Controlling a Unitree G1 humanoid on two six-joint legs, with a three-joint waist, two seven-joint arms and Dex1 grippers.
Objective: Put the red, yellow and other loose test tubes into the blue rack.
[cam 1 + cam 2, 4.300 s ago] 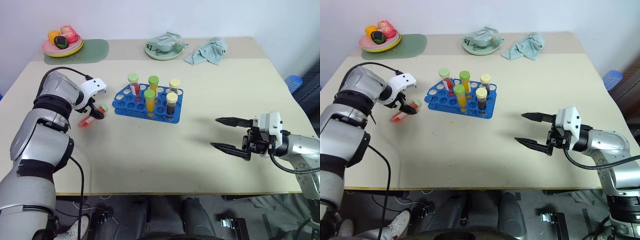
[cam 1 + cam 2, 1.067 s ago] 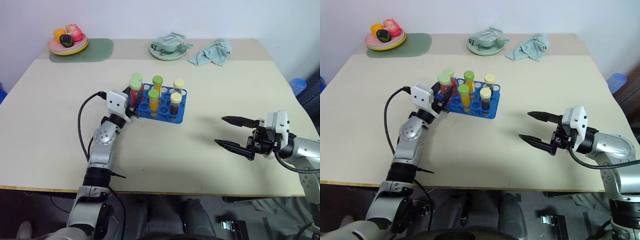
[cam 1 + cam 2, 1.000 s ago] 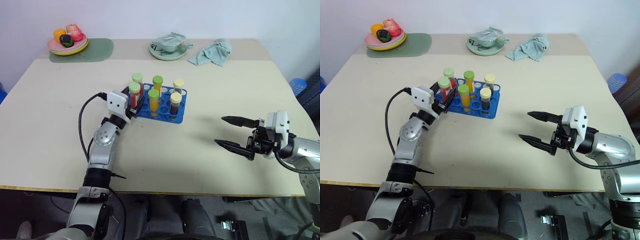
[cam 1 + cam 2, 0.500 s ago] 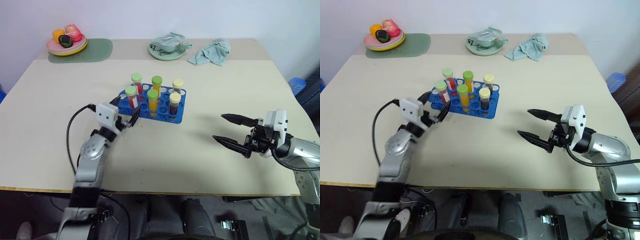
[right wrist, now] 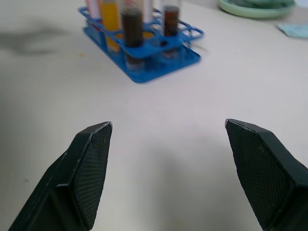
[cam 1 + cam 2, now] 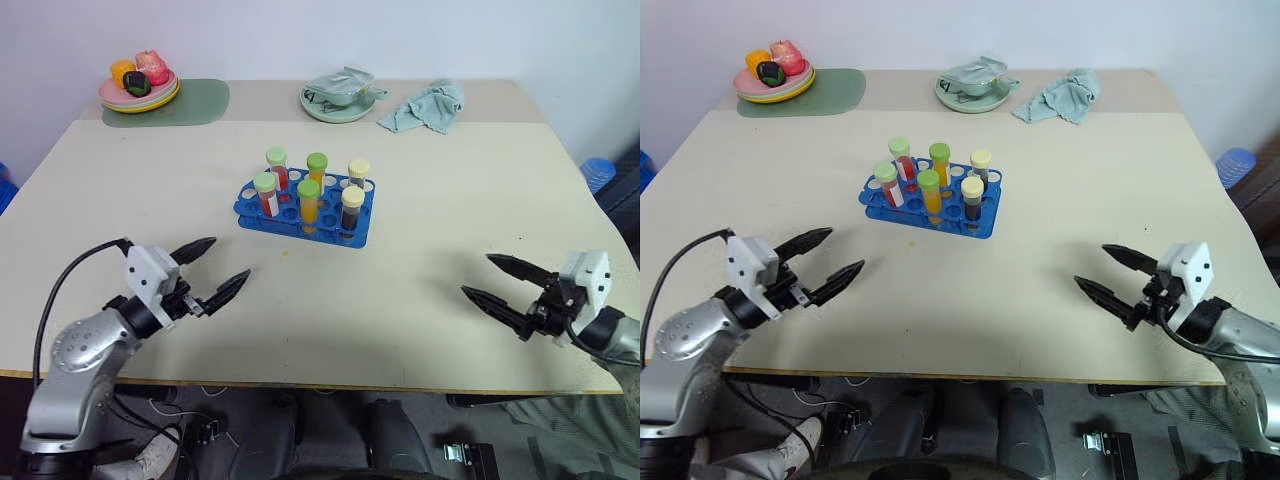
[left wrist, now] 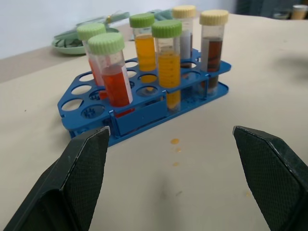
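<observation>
Standing: six tubes (image 6: 310, 205), one rack (image 6: 256, 212).

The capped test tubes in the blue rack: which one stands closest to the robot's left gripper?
The green-capped tube of red liquid at the blue rack's front-left corner, nearest the left gripper.

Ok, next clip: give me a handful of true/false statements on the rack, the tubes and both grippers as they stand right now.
1. Six capped tubes stand upright in the blue rack. True.
2. The left gripper is holding a red tube. False: its fingers are spread open with nothing between them.
3. The right gripper is open and holds nothing. True.
4. A loose tube lies on the table beside the rack. False: no tube is seen lying on the tabletop; all the tubes in sight stand in the rack.
5. The crumpled cloth lies at the near edge between the grippers. False: it lies at the far side, beside the green dish.
</observation>
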